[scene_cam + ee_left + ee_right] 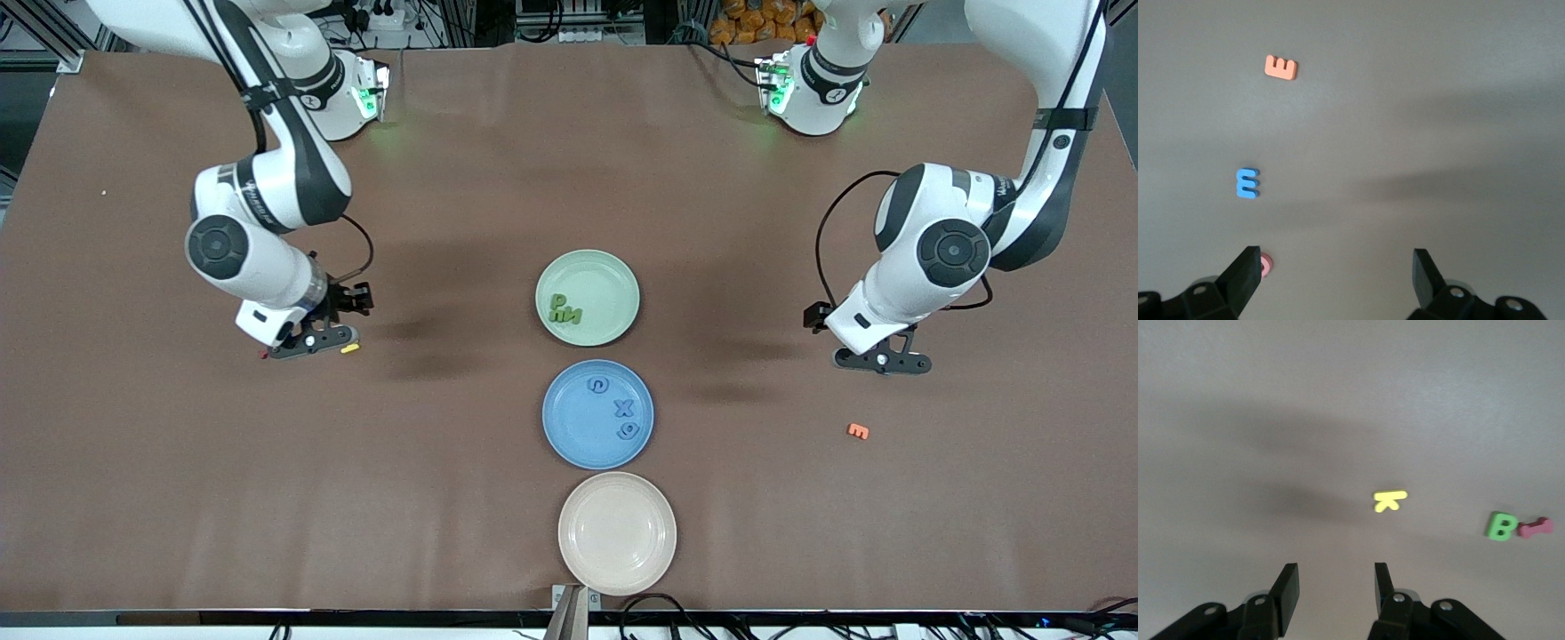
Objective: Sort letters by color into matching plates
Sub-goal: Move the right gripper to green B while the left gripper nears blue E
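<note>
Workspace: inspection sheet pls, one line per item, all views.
Surface: brown table cover, creased, no spills.
Job's things: green plate holds three green letters; blue plate holds three blue letters; blue E and green B loose on the table.
Clutter: empty beige plate; orange E; yellow K; pink piece touching the B.
Grippers: left gripper open, right gripper open, both empty above the table.
Cables: black loops on both wrists.
Surroundings: frame rails, plugs.

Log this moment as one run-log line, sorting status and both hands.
green plate: three green letters | blue plate: three blue letters | left hand: open, empty, over blue E | right hand: open, empty, near green B
</note>
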You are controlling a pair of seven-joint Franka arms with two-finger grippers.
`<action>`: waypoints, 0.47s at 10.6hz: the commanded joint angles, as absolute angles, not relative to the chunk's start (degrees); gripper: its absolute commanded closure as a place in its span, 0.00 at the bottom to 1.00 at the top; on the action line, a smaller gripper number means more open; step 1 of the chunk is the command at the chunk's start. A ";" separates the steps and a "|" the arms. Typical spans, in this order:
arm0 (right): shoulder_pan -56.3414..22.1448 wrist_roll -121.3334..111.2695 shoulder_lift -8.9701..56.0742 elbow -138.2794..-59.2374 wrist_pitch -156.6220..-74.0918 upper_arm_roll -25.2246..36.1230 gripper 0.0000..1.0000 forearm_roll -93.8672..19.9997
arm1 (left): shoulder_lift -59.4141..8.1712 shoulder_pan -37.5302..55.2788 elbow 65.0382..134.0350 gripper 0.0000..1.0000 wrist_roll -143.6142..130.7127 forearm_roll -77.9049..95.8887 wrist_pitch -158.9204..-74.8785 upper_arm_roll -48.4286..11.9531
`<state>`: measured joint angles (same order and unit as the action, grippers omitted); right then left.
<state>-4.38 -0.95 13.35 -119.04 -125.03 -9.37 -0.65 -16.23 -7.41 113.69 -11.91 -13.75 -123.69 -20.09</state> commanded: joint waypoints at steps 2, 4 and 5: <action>2.62 -17.79 9.93 -122.87 -125.94 -10.11 0.45 0.44 | -17.31 -12.81 115.39 0.00 -7.41 -17.23 -130.24 -20.48; 5.17 -25.37 9.93 -123.13 -126.21 -10.11 0.45 0.44 | -17.40 -16.59 118.72 0.00 -2.48 -17.23 -136.81 -20.48; 6.06 -28.36 9.84 -123.66 -126.65 -10.11 0.45 0.44 | -17.66 -18.00 119.87 0.00 -0.11 -17.23 -138.93 -20.48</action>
<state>3.46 -21.75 12.01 -121.06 -125.49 -9.24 -0.13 -17.80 -14.31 116.32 -4.83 -16.04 -133.29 -19.89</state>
